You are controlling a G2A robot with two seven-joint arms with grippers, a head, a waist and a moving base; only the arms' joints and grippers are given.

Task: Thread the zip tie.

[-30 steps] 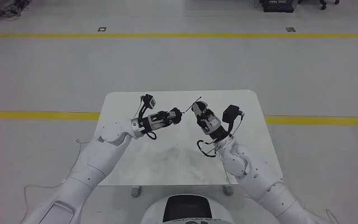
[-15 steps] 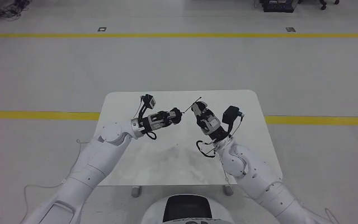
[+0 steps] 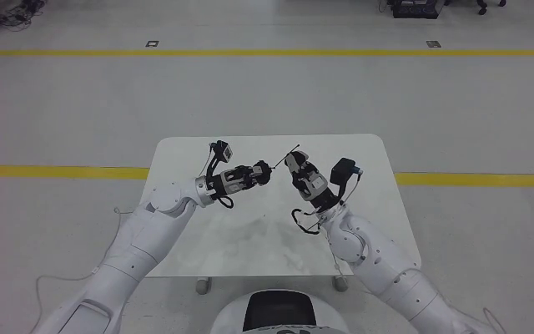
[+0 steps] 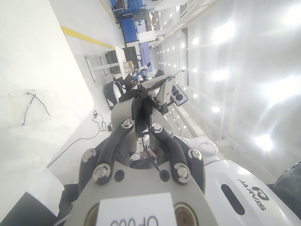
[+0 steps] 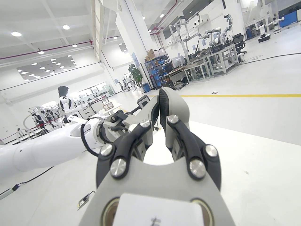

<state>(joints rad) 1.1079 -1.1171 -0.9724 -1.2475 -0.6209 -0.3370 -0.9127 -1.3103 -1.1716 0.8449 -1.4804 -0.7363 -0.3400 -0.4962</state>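
Pinches the zip tie (image 3: 286, 156) in the right hand (image 3: 292, 162), fingers pressed flat together with no gap between them. Clamps the left hand (image 3: 261, 173) just as narrow on the head of another tie. Holds both hands tip to tip, just beside one another, above the far middle of the white bench (image 3: 192, 242). From above, shows the tie as a thin black line slanting from the left tips past the right ones and out beyond.

From the right wrist, shows the zip tie (image 5: 161, 82) as a hair-thin strand rising out of the shut fingertips. Shows the white left arm (image 5: 47, 147) coming in behind them, and hides the left tips behind the near finger.

From the left wrist, shows a black strip of the other tie jutting out at the closed tips (black against black pads, so hard to pick out there). Shows the right hand close beyond it.

Also from the left wrist, picks up dark strands (image 4: 30, 106) lying on the bench, too washed out to name. Elsewhere takes in a yellow floor line (image 3: 75, 171) crossing behind the bench and a potted plant (image 5: 134, 70) far off among workstations.
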